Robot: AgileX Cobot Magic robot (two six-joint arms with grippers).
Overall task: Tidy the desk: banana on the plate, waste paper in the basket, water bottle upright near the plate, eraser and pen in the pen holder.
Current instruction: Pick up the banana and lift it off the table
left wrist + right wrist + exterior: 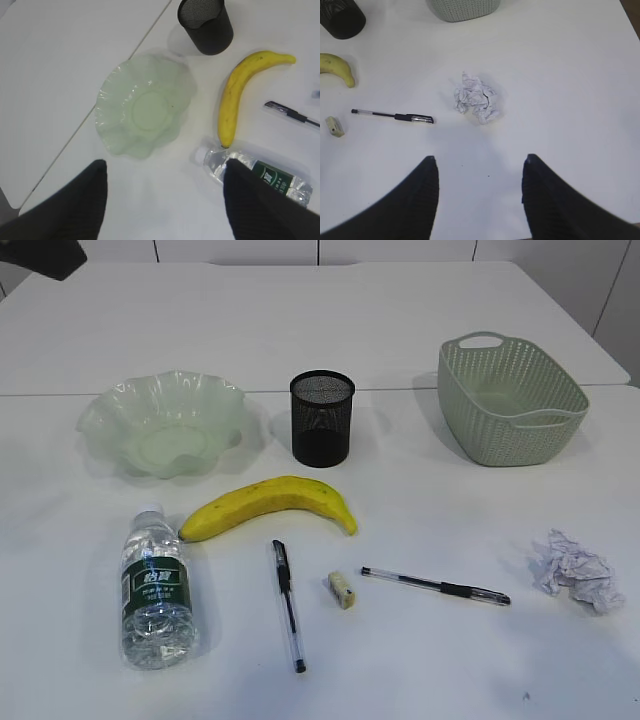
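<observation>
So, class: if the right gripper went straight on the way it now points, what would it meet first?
Probably the crumpled waste paper. It lies almost dead ahead of the open right gripper, with only bare desk between them. The basket sits further along that line. Height above the desk is unclear.

White desk holds banana, water bottle, eraser.

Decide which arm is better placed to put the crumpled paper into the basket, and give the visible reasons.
The right arm. Its open end effector hangs just short of the crumpled paper, with the basket on the same side. The left end effector is over the plate and water bottle, far across the desk.
</observation>
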